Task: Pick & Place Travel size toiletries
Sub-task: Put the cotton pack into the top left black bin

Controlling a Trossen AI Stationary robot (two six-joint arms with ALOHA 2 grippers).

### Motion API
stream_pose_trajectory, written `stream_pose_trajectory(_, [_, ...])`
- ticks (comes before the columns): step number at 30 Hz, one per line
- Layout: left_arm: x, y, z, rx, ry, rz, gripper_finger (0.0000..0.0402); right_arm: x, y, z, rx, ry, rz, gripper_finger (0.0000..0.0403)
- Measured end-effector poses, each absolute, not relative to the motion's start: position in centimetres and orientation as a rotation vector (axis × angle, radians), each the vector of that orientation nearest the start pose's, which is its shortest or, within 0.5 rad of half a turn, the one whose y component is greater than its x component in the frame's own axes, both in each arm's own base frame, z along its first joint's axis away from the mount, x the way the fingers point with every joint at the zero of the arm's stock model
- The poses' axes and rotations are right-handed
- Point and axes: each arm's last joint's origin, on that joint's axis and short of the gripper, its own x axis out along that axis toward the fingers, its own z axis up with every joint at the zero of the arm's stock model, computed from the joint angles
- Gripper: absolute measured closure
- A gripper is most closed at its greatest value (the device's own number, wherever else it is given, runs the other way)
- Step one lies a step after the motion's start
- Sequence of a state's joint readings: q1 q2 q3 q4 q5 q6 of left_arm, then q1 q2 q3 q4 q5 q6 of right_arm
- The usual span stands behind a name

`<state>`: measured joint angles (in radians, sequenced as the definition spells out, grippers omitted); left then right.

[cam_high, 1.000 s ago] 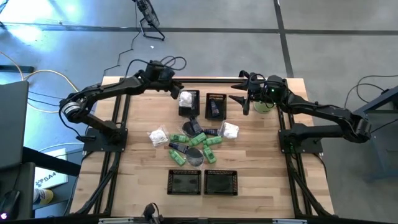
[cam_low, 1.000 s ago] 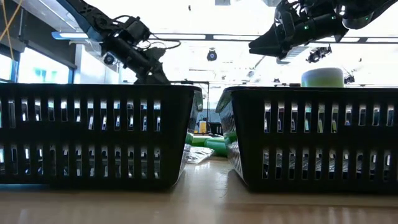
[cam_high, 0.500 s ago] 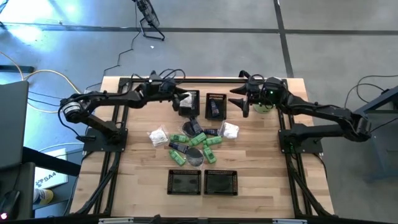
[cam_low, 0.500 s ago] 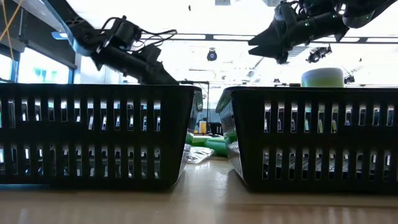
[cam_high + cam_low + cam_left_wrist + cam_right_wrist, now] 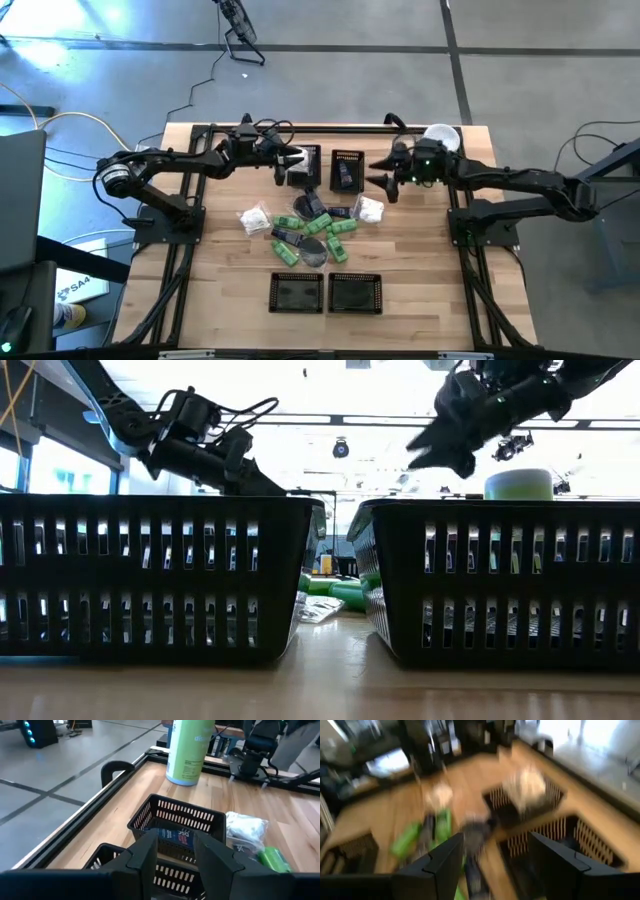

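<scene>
Two far black mesh baskets [image 5: 304, 166] hold a white packet and dark piece, most toiletries [image 5: 312, 228] remain loose; left gripper [image 5: 281, 158] narrow, right gripper [image 5: 379, 172] wide, both empty.

Seen from above, the counter [image 5: 420, 270] carries four baskets. Two far baskets sit side by side at twelve o'clock: the left far basket [image 5: 303, 166] holds a packet [image 5: 299, 157], and the right far basket [image 5: 346, 170] holds a dark tube [image 5: 343, 176]. Two near baskets [image 5: 326, 293] sit side by side at six o'clock. Between the pairs, at the centre, lies the pile of toiletries [image 5: 312, 227], with one packet at its nine o'clock edge [image 5: 254, 219] and another at its two o'clock edge [image 5: 369, 209]. A cylinder [image 5: 441, 137] stands at one o'clock. The left end effector [image 5: 285, 158] hangs at eleven o'clock beside the left far basket; the right end effector [image 5: 383, 171] hangs just right of the right far basket.
</scene>
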<state>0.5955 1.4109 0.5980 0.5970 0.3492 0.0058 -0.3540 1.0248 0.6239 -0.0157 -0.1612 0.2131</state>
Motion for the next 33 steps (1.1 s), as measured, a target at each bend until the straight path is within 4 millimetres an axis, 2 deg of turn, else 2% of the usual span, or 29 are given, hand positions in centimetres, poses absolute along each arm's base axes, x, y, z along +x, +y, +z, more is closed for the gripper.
stream_pose_trajectory(5, [24.0, 15.0, 20.7, -0.038, 0.200, 0.240, 0.0277, 20.1, -5.9, 23.1, 0.345, 0.604, -0.263, 0.0188])
stream_pose_trajectory(9, [24.0, 15.0, 20.7, -0.043, 0.200, 0.240, 0.0277, 19.5, -5.5, 22.3, 0.507, 0.691, -0.373, 0.0188])
stream_pose_trajectory(14, [24.0, 15.0, 20.7, -0.050, 0.200, 0.241, 0.0277, 19.1, -5.3, 21.8, 0.747, 0.715, -0.476, 0.0188])
stream_pose_trajectory(17, [24.0, 15.0, 20.7, -0.051, 0.200, 0.242, 0.0277, 19.2, -4.8, 21.4, 0.792, 0.721, -0.497, 0.0188])
stream_pose_trajectory(26, [23.9, 15.0, 20.2, -0.074, 0.245, 0.242, 0.0277, 18.7, -3.0, 18.3, 0.960, 0.795, -0.557, 0.0188])
stream_pose_trajectory(33, [23.9, 15.0, 20.2, -0.075, 0.247, 0.242, 0.0277, 18.5, -1.5, 17.1, 1.106, 0.799, -0.558, 0.0188])
